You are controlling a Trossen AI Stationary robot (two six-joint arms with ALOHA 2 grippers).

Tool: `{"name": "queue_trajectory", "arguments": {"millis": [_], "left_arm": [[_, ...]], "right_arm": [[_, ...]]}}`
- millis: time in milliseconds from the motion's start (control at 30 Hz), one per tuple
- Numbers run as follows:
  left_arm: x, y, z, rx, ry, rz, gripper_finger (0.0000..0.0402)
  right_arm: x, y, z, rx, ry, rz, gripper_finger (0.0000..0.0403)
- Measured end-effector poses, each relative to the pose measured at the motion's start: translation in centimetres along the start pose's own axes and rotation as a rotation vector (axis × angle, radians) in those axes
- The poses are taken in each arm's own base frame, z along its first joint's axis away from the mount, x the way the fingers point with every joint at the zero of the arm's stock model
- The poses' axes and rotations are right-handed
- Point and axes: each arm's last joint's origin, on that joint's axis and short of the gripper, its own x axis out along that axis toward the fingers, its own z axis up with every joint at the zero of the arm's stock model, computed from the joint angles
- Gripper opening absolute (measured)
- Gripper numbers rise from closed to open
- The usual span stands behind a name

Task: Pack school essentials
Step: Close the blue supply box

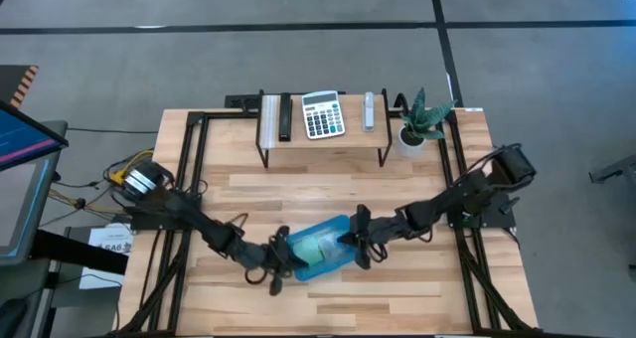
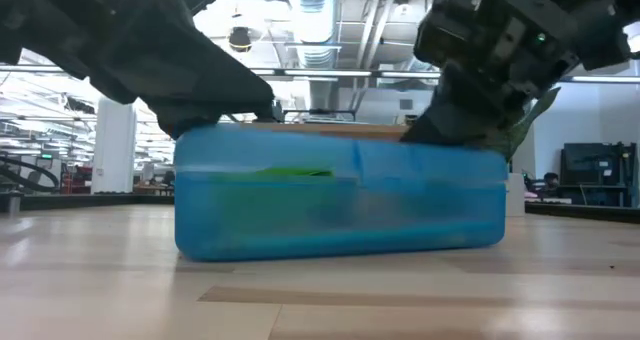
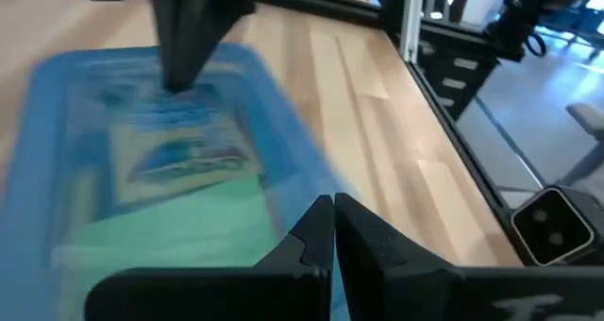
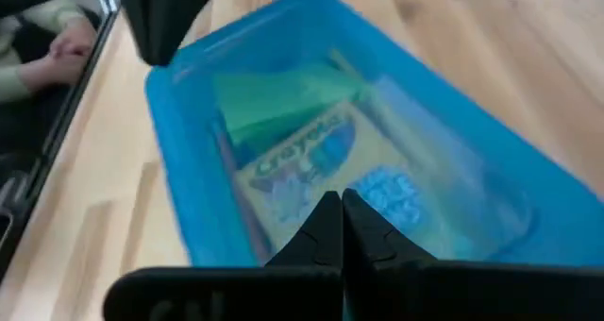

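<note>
A: Where's the stuff?
B: Crayon box [image 4: 316, 160] and green pad [image 4: 274, 99] lie inside the blue bin [image 1: 333, 227], mid-table.
A: Grippers?
B: Left gripper [image 3: 334, 228] at the bin's left end, right gripper [image 4: 342, 228] at its right end, both above the rim, fingers pressed together, holding nothing. Bin's long axis runs between them; neither is clearly nearer.

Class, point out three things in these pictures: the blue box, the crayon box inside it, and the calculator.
Blue box [image 2: 340, 210]: low view, on its front wall.
Crayon box [image 4: 316, 160]: right wrist view, on its printed face.
Calculator [image 1: 322, 115]: high view, on its keypad.
</note>
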Motion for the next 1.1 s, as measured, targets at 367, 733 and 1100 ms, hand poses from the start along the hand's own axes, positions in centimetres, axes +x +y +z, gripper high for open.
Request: {"name": "queue_trajectory", "arguments": {"millis": [367,733,1100], "left_arm": [[1.7,-1.8,-0.8,-0.024,0.148,0.034,0.0],[1.8,-0.6,-1.3,-0.017,0.223,0.105,0.0],[1.8,-0.2,-1.3,0.007,0.228,0.119,0.0]], "right_arm": [[-0.1,1.6,-1.3,-0.039,0.052,0.08,0.0007],[0.3,1.4,-1.9,-0.008,0.109,0.094,0.0007],[0.6,1.1,-2.6,-0.011,0.157,0.067,0.0008]]}}
